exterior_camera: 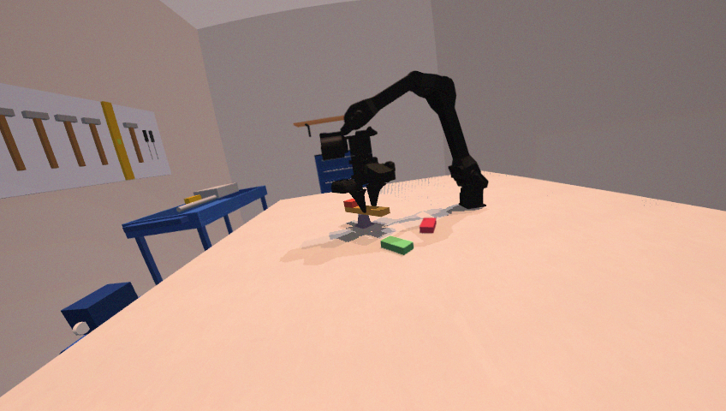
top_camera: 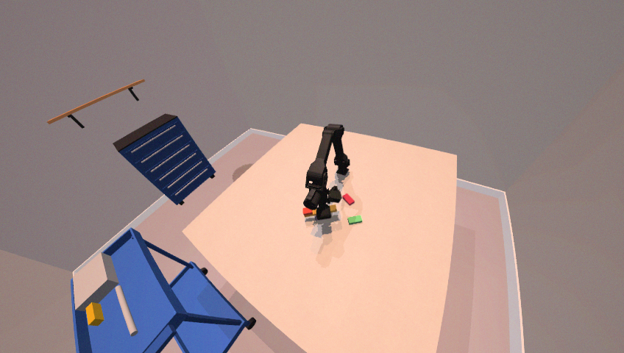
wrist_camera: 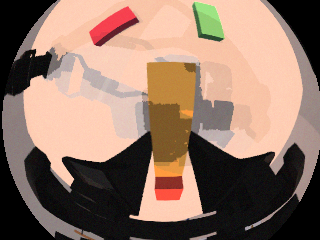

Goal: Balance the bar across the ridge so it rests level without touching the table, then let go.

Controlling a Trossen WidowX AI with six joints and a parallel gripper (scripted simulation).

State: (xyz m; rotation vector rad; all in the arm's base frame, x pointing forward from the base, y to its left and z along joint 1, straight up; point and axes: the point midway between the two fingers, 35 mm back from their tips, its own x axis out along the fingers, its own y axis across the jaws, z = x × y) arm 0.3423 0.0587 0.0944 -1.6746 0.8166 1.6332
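The ochre bar [top_camera: 332, 208] [exterior_camera: 382, 211] [wrist_camera: 171, 82] is up off the table and looks about level. A red-orange block [top_camera: 307, 211] [exterior_camera: 350, 203] [wrist_camera: 169, 194] sits on top of one end. The small grey-purple ridge [exterior_camera: 363, 221] stands on the table under the bar's middle part. The bar lies across above it; whether they touch is too small to tell. My gripper [exterior_camera: 368, 208] [wrist_camera: 170, 135] points down and is shut on the bar, one finger on each long side. In the top view the arm hides the ridge and the bar's middle.
A crimson block [top_camera: 348, 198] [exterior_camera: 427, 224] [wrist_camera: 114, 25] and a green block [top_camera: 355, 219] [exterior_camera: 396, 245] [wrist_camera: 208, 21] lie on the table [top_camera: 385, 279] [exterior_camera: 458, 315], beyond the bar's bare end in the wrist view. A blue cart [top_camera: 149, 279] stands off the table.
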